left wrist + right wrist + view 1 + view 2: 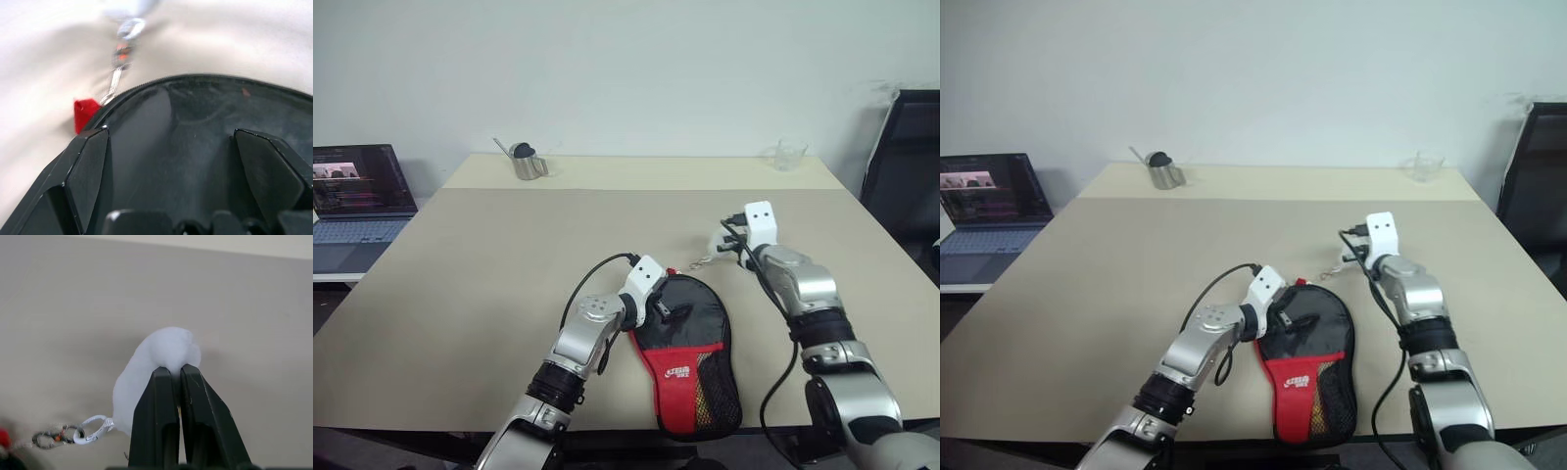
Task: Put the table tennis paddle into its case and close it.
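- Lying at the lower centre of the head view, the soft paddle-shaped zip case (pixel 690 343), black fabric above a red lower part with a black mesh pocket and a small white logo, is resting flat on the beige table (pixel 509 245), its narrow end hanging near the bottom edge.
- The black-faced, wooden-handled table tennis paddle is not showing anywhere on the table; judging by the filled-out pouch, it is probably sitting inside the case, so the first half of the task is looking done.
- The left gripper (pixel 664 308) is spreading its two black fingers (pixel 90 166) wide over the upper left of the case's round black top, seemingly pressing it down rather than gripping anything.
- A small red tab (pixel 84 111) is sitting at the zip seam just beyond those fingers, with a thin metal chain and ring (pixel 63 435) running from it toward the right of the frame.
- The right gripper (pixel 171 372), right of centre, is pinching its fingers tight on the soft white ball charm (pixel 161 352) at the end of that chain, just above the table.
- Whether the zip is fully run round is hard to tell; closing is likely in its last stretch.
- Far off, a metal cup (pixel 529 162) and a clear glass (pixel 790 154) are standing near the back edge, and an open laptop (pixel 357 201) is glowing at the left.
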You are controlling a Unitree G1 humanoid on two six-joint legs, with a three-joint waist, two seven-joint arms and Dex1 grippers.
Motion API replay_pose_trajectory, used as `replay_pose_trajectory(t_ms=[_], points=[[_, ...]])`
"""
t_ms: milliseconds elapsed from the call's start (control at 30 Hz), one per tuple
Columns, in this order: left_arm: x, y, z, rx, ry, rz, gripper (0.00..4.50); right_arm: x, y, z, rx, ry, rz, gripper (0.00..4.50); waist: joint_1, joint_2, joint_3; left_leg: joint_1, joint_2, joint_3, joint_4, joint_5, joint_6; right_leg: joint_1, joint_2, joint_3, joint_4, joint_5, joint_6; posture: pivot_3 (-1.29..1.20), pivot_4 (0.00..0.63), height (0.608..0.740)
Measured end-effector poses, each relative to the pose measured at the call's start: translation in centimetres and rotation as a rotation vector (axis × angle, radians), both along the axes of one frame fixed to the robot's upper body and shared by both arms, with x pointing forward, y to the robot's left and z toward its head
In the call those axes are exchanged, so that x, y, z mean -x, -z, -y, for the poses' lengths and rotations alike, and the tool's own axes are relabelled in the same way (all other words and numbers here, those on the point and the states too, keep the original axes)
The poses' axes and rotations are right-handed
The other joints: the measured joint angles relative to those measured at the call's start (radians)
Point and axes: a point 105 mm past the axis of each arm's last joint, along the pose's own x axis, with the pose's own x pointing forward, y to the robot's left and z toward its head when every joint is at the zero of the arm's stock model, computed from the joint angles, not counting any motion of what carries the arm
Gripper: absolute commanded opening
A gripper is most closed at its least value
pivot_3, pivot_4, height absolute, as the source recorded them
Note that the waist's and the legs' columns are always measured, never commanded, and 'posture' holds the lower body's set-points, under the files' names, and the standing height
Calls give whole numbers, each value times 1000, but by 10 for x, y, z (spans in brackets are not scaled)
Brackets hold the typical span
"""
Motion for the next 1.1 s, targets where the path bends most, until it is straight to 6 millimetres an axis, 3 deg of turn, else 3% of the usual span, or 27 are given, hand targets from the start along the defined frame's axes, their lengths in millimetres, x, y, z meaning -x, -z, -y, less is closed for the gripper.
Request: replay_pose_trajectory(t_ms=[467,633,800,867,933,1100], points=[[0,0,-1,-6,7,-3,4500,41,-2,43,101,-40,-58,49,0,1,-1,-1,-1,0,0,0,0,0,0,-1,-1,0,0,0,150,740],[0,1,-4,-14,9,-4,4500,75,3,55,169,-157,-99,49,2,1,-1,-1,-1,-1,0,0,0,0,0,-2,-2,0,0,0,150,740],[-1,1,-4,-19,17,-12,4500,115,12,52,229,-365,-162,49,1,1,-1,-1,-1,-3,0,0,0,1,1,-4,-3,0,0,0,150,740],[-2,2,-5,-22,16,-13,4500,121,11,46,232,-426,-153,49,0,1,-1,0,-2,-4,0,0,0,1,1,-4,-3,0,1,0,150,740],[-1,2,-2,-23,28,-15,4500,146,16,39,250,-559,-173,49,5,1,-1,0,-2,-7,0,0,0,4,2,-8,-7,0,0,0,150,740],[-1,3,-2,-27,31,-21,4500,172,17,35,253,-696,-191,49,4,1,-1,1,-2,-8,0,-1,0,8,2,-8,-11,0,1,0,150,740]])
